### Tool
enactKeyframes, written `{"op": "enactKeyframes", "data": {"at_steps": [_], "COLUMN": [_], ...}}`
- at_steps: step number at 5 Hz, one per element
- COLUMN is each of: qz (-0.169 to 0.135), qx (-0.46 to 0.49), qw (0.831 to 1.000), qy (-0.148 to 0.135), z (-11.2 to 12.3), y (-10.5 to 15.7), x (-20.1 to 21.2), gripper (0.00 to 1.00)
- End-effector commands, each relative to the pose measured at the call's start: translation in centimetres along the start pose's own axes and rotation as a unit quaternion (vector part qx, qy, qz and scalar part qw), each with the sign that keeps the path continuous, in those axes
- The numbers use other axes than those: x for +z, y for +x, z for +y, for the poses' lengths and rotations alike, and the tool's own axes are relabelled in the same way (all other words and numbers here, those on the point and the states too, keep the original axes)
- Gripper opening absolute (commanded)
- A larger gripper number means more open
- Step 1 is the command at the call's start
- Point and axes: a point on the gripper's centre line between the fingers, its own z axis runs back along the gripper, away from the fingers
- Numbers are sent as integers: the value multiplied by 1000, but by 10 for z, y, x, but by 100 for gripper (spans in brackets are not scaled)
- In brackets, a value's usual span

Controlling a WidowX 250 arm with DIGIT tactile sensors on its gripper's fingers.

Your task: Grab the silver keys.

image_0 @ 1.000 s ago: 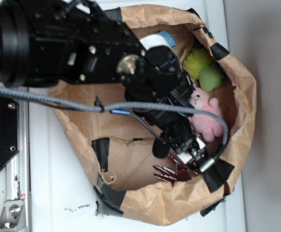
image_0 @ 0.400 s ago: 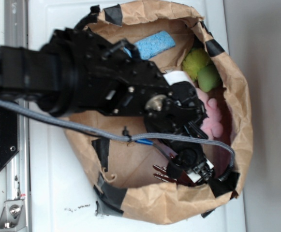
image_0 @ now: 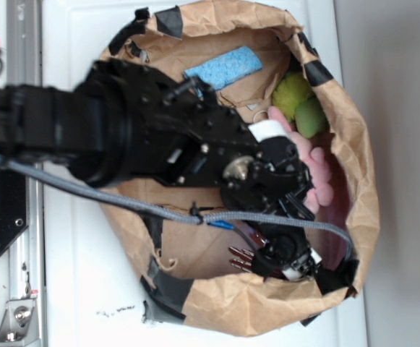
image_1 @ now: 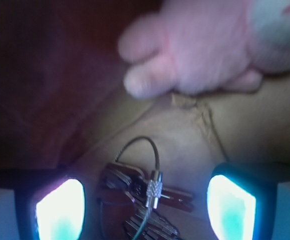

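The silver keys (image_1: 147, 202) lie on the floor of the brown paper bag (image_0: 267, 307), fanned on a thin wire ring with a reddish-brown tag. My gripper (image_1: 145, 210) is open, and its two glowing fingertips (image_1: 60, 210) stand either side of the bunch, wide apart and not touching it. In the exterior view the black arm reaches down into the bag, and only the key tips (image_0: 240, 259) show beside the gripper (image_0: 285, 256) near the bag's lower wall.
A pink plush bunny (image_0: 318, 173) lies just beyond the keys, close to the arm, and fills the top of the wrist view (image_1: 194, 55). Two yellow-green balls (image_0: 300, 105) and a blue sponge (image_0: 224, 66) sit further up the bag. The bag walls stand all round.
The arm has swung lower into the bag and the gripper has come down over the keys, covering most of the bunch in the exterior view. The bunny is more hidden.
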Motion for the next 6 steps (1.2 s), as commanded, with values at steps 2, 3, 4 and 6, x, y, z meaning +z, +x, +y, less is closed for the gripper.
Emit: {"op": "enactKeyframes", "data": {"at_steps": [2,3,4,6], "qz": [18,19,19,19], "qx": [5,7,5,2], "qw": [1000,1000,1000,1000], "qy": [5,5,4,1], "z": [0,7,6,6], "y": [-5,-9,-10,-10], "x": [-7,-7,-6,-2], "gripper": [0,0,0,0]}}
